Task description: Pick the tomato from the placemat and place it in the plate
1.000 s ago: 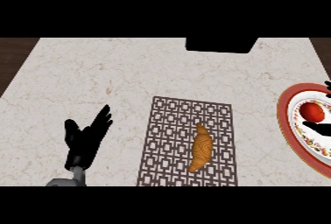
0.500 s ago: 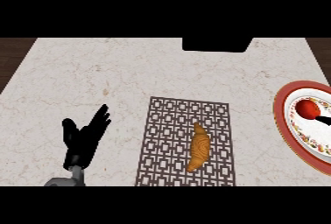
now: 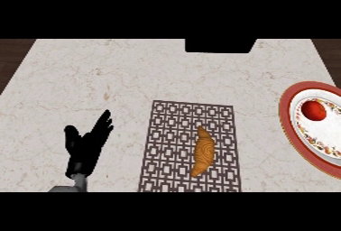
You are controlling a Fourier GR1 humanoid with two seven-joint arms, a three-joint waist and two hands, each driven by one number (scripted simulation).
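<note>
The tomato [image 3: 314, 110] lies in the plate [image 3: 290, 118] at the right edge of the worktop [image 3: 100, 81], resting on the white inner part, a little toward the far side of the dish. No hand touches it, and it sits well inside the red rim, so the placing looks done and nothing more seems called for.

The right hand does not show in the head view at all.

The left hand [image 3: 86, 144] shows at the near left, over bare worktop and apart from everything. Its fingers [image 3: 101, 127] are straight and spread apart, pointing away toward the far side, holding nothing. It reads as a resting hand, kept out of the way on the side opposite the plate.

The placemat [image 3: 174, 131] lies in the middle, near the front, a dark lattice with its long side running near to far. On it lies 1 croissant [image 3: 203, 151], toward the right half of the mat, long axis roughly near to far. It is no part of the task and lies clear of both the plate and the hand.

A dark block [image 3: 220, 45] cuts into the far edge of the worktop; what it is I cannot tell.
</note>
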